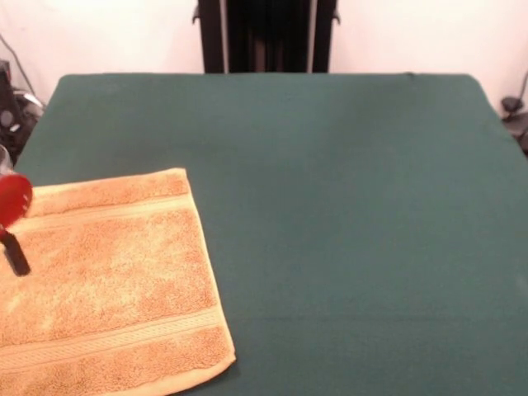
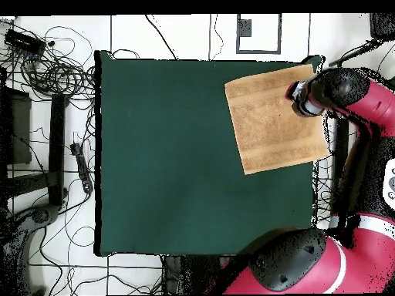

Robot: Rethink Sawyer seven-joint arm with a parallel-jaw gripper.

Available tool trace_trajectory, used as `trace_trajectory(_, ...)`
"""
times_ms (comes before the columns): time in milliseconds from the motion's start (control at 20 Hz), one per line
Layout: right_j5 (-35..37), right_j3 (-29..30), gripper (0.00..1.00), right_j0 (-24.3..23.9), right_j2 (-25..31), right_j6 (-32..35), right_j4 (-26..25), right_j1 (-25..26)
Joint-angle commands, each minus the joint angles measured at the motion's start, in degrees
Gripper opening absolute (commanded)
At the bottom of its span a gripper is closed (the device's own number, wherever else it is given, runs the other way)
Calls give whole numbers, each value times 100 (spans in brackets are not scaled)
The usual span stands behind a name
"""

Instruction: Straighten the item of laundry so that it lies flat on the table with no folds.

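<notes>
The golden-orange towel (image 1: 107,285) (image 2: 275,118) is lying spread and flat-looking at one corner of the green table (image 1: 346,206) (image 2: 177,154), its woven bands (image 1: 111,210) running near two opposite edges; the red arm (image 2: 351,96) is reaching in over the towel's outer edge; the gripper (image 1: 12,247) (image 2: 299,99) is showing only as a dark tip above the cloth; whether its jaws are parted or gripping anything I cannot tell.

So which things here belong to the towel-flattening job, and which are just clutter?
Job:
- orange towel, flat at the table corner
- green table
- gripper over the towel's edge

Lying about:
- cables on the floor
- black stand beside the table
</notes>
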Motion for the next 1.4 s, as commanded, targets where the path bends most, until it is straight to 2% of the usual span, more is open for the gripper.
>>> trace_trajectory(50, -20, 886, 100, 143, 254, -784, 13, -140)
trace_trajectory(350, 179, 81, 100, 140, 409, -1176, -175, 460)
trace_trajectory(500, 58, 128, 100, 170, 387, -1061, -150, 475)
trace_trajectory(850, -563, 833, 100, 138, 278, -768, -99, 235)
trace_trajectory(1400, -1562, 2294, 100, 119, 150, -72, -18, -374)
